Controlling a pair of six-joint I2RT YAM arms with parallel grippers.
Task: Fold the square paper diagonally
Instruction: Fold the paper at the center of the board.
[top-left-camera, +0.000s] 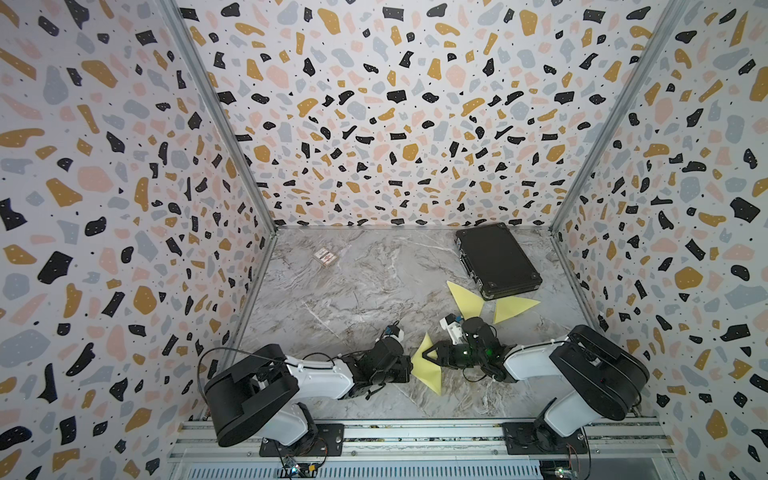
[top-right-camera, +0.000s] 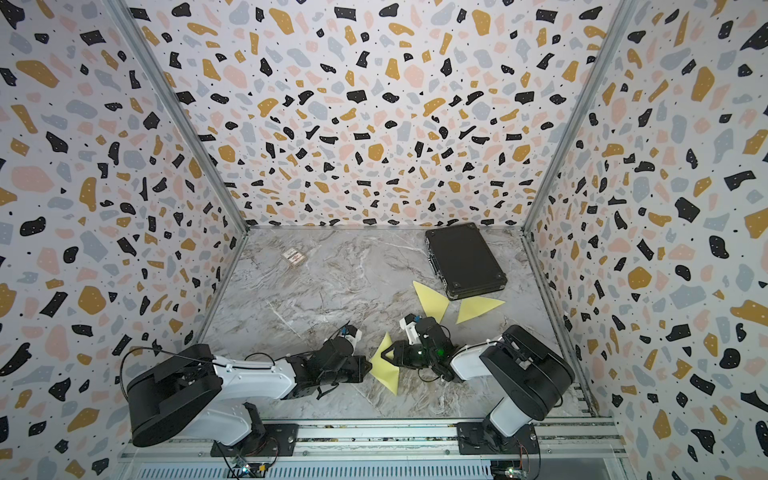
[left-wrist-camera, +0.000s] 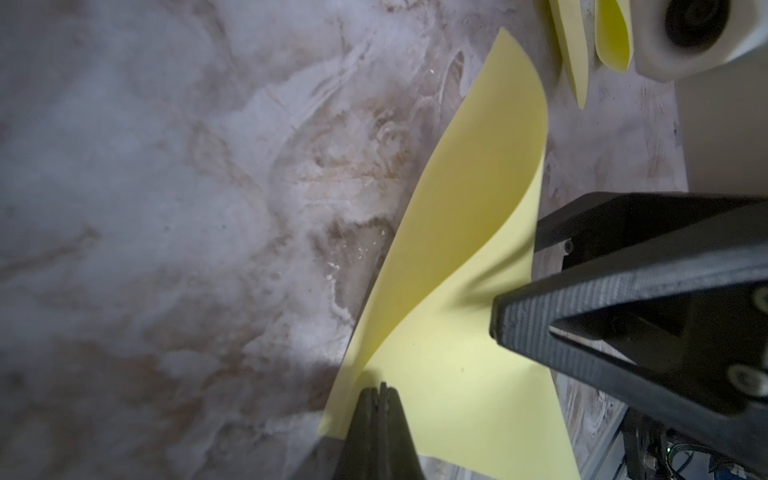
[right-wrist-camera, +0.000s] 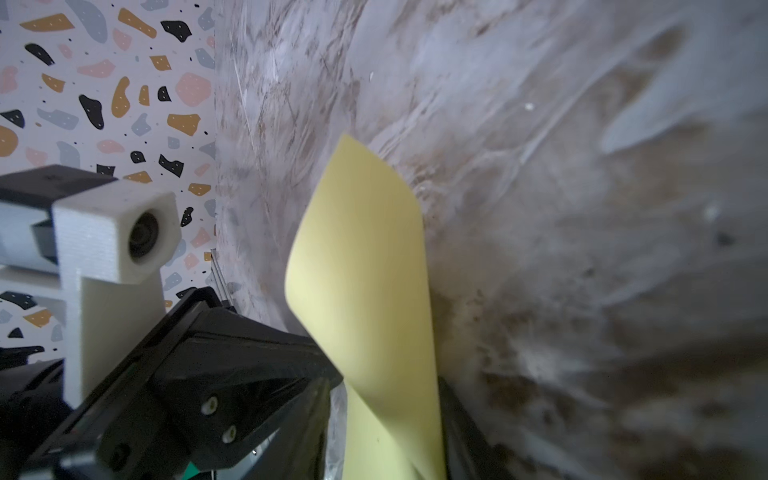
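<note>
The square paper (top-left-camera: 428, 376) stands curled, on the robot side of the black case (top-left-camera: 498, 259). The left gripper (left-wrist-camera: 380, 390) is closed on its edge; the jaws of the right gripper (left-wrist-camera: 515, 270) stand apart around the curl. If that edge slips, the crease may go crooked.

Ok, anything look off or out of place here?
Only the yellow paper at the front: one half curls up off the marble table, not yet creased flat. Nothing looks spilled, torn or knocked over.
</note>
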